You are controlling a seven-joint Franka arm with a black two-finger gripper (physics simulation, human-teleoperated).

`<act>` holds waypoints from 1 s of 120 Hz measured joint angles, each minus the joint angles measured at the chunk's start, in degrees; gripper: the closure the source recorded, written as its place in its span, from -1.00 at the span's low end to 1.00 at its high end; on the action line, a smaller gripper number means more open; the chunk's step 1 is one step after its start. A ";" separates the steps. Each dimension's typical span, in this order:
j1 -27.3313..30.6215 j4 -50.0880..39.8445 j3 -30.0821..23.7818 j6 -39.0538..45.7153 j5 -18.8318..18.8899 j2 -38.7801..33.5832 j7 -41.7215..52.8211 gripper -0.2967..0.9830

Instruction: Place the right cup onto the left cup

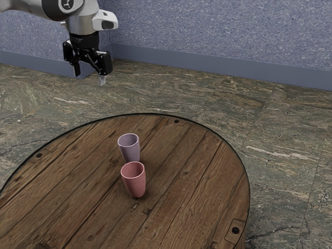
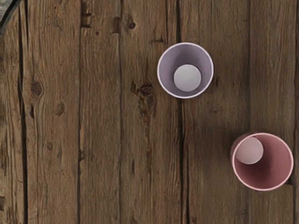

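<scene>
The end effector (image 1: 89, 78) hangs high and well apart from both cups, its two fingers spread with nothing between them. The pink cup (image 1: 134, 180), which I take to be the right one, stands upright on the tabletop (image 1: 192, 171). It lies below the end effector, toward the exterior view's right and toward that view's near side. The lavender cup (image 2: 185, 70), presumably the left one and the one to be stacked on, also stands upright, near the pink cup, with a gap of bare wood between them in the wrist view.

The pink cup is the farther of the two from the end effector, so the reach should carry across past the lavender cup before coming down. The pink cup's long axis is vertical and its mouth faces up, so a straight descent with one finger on either side of the wall, or one inside the rim, seems right. Coming down short could knock the lavender cup. After that, the way to the goal runs back from the pink cup toward the exterior view's far side.
</scene>
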 joint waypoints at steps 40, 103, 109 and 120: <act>0.09 -8.13 -8.18 4.76 -0.40 -1.05 -4.05 -0.54; 0.72 -27.32 -15.49 23.85 -1.11 -0.28 -20.06 -0.54; 0.61 -28.74 -16.24 25.62 -1.17 -0.29 -21.43 -0.54; -0.28 -31.36 -17.30 28.56 -1.21 -0.22 -23.85 -0.54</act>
